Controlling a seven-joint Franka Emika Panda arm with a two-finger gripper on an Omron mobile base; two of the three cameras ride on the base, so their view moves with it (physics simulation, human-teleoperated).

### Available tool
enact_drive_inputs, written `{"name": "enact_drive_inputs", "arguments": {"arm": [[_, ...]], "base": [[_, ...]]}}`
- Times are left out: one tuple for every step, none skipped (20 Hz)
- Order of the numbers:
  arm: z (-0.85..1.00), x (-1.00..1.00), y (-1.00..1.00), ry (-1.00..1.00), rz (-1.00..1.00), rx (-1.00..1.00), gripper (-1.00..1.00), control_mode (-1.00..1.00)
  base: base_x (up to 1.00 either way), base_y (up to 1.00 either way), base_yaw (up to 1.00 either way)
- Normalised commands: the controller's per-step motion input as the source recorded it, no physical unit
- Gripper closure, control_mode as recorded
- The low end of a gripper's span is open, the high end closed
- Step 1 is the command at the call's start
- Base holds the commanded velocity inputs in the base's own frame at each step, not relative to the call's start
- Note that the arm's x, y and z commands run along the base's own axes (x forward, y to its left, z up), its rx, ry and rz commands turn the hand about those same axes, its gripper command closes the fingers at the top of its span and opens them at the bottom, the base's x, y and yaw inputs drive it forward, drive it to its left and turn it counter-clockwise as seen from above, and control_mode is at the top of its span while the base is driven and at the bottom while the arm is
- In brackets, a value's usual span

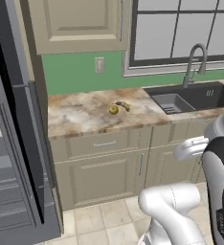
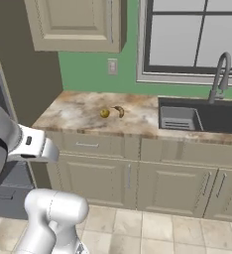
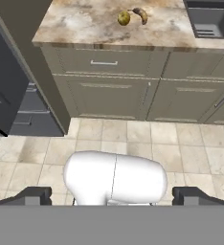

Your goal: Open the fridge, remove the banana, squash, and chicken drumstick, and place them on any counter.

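The round yellow-olive squash [image 1: 114, 109] [image 2: 104, 113] [image 3: 124, 18] lies on the mottled beige counter [image 1: 75, 117] [image 2: 68, 116] [image 3: 80, 26]. The curved banana [image 1: 124, 105] [image 2: 119, 111] [image 3: 141, 15] lies just to its right. At the left stands the grey fridge [image 1: 16, 143] [image 3: 8, 95] with a door swung open. The chicken drumstick is out of view. My gripper [image 3: 112, 196] hangs over the tiled floor in front of the cabinets, well back from the counter. It is open, fingertips [image 3: 35, 195] far apart and nothing between them.
A dark sink [image 1: 190, 98] [image 2: 202, 116] with a curved faucet [image 1: 195, 60] is set into the counter at the right, under a window. Beige cabinet fronts and drawers [image 3: 109, 91] run below the counter. An upper cabinet [image 1: 75, 24] hangs above it.
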Motion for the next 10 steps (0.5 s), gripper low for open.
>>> {"name": "enact_drive_inputs", "arguments": {"arm": [[0.0,0.0,0.0,0.0,0.0,0.0,-1.0,1.0],[0.0,0.0,0.0,0.0,0.0,0.0,-1.0,1.0],[0.0,0.0,0.0,0.0,0.0,0.0,-1.0,1.0],[0.0,0.0,0.0,0.0,0.0,0.0,-1.0,1.0],[0.0,0.0,0.0,0.0,0.0,0.0,-1.0,1.0],[0.0,0.0,0.0,0.0,0.0,0.0,-1.0,1.0],[0.0,0.0,0.0,0.0,0.0,0.0,-1.0,1.0],[0.0,0.0,0.0,0.0,0.0,0.0,-1.0,1.0],[0.0,0.0,0.0,0.0,0.0,0.0,-1.0,1.0],[0.0,0.0,0.0,0.0,0.0,0.0,-1.0,1.0]], "base": [[0.0,0.0,0.0],[0.0,0.0,0.0],[0.0,0.0,0.0],[0.0,0.0,0.0],[0.0,0.0,0.0],[-0.02,0.0,0.0],[-0.33,0.04,0.03],[-0.71,0.23,0.11],[-0.89,0.28,0.13],[-0.99,0.46,0.15]]}}
